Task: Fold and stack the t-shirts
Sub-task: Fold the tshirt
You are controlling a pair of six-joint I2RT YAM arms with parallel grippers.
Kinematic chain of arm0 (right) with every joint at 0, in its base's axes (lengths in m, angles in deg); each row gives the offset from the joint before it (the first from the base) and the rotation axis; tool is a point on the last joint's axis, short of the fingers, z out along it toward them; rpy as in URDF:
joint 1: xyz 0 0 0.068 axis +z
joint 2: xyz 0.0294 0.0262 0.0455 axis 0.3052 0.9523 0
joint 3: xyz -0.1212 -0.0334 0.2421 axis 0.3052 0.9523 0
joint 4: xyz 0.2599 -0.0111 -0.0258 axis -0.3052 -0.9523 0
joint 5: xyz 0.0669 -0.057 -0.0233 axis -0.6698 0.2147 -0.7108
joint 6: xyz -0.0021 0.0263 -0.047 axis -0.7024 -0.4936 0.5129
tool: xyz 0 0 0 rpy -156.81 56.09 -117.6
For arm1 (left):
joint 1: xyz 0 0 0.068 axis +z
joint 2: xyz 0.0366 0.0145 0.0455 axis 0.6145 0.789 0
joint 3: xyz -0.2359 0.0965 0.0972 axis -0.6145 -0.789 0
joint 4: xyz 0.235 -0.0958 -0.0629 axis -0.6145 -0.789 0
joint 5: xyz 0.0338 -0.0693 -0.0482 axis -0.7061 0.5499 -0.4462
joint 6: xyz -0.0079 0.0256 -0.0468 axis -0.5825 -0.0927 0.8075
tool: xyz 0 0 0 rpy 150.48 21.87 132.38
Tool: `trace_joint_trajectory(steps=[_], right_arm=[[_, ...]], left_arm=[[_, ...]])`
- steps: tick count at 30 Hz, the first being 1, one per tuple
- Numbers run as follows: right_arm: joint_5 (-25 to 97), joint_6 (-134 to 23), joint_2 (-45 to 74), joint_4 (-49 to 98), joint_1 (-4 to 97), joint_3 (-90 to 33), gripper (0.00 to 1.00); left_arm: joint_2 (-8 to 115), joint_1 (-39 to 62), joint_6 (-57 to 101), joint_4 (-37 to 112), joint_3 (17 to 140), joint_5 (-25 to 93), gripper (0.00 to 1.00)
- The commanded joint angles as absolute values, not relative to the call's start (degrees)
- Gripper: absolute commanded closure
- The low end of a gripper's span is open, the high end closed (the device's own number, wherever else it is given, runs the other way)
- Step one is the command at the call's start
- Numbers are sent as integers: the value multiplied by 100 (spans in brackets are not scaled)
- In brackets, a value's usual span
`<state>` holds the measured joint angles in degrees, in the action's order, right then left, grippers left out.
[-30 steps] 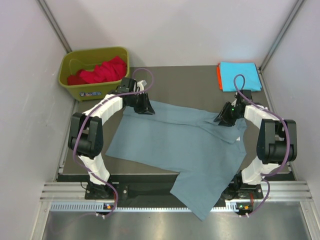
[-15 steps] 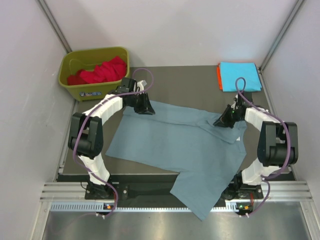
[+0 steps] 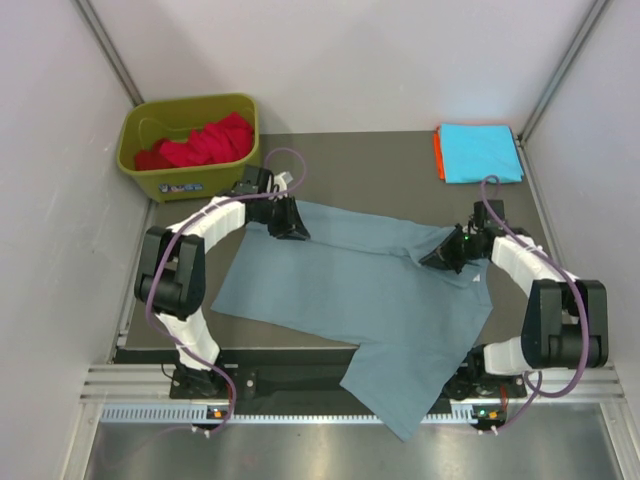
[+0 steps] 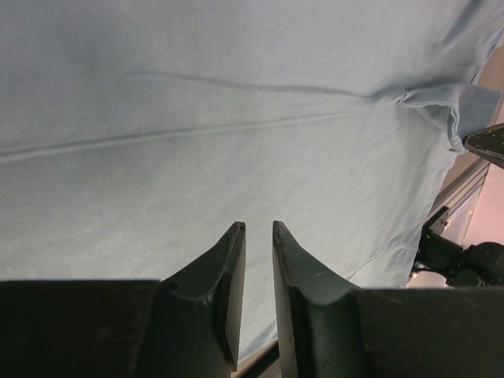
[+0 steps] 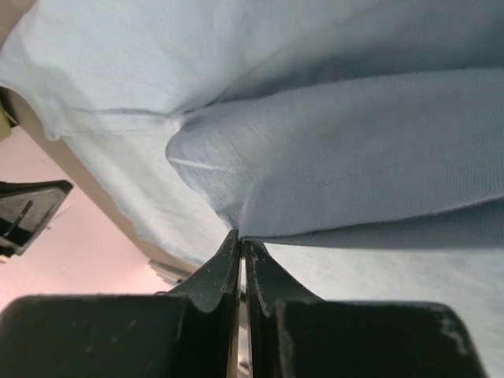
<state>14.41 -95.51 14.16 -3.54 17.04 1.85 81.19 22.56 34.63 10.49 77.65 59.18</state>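
A dusty grey-blue t-shirt [image 3: 360, 290] lies spread across the table, its lower part hanging over the near edge. My left gripper [image 3: 293, 228] rests low at the shirt's far left edge. In the left wrist view its jaws [image 4: 258, 227] stand a narrow gap apart, nothing pinched between them, and the shirt [image 4: 236, 118] stretches out ahead. My right gripper [image 3: 432, 260] is shut on a raised fold near the shirt's right sleeve; its tips [image 5: 241, 236] pinch the cloth [image 5: 354, 157]. A folded cyan t-shirt [image 3: 480, 152] lies on an orange one [image 3: 438, 156] at the back right.
An olive-green bin [image 3: 150, 175] at the back left holds a crumpled red t-shirt [image 3: 205, 140]. White walls close in the table on three sides. The right arm's cable [image 3: 490, 190] loops above the shirt's right side.
My right gripper has shut on the shirt's fold and drawn it a little nearer and leftward. The left gripper has edged slightly nearer.
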Motion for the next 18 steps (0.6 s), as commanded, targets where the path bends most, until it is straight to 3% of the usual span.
trace_joint_trajectory(steps=[1, 14, 15, 18], right_arm=[[1374, -10113, 1170, -465, 1979, 311, 100], [1867, -12417, 1100, 326, 3517, 742, 97], [1823, -12348, 1126, 335, 3526, 777, 86], [1787, -11858, 996, 151, 3491, 638, 66]], left_arm=[[7736, 2253, 3486, 1323, 7604, 6087, 75], [7516, 2183, 3460, 1376, 7349, 6412, 71], [7481, 2157, 3468, 1402, 7331, 6473, 68], [7358, 1999, 3600, 1630, 7200, 6596, 68]])
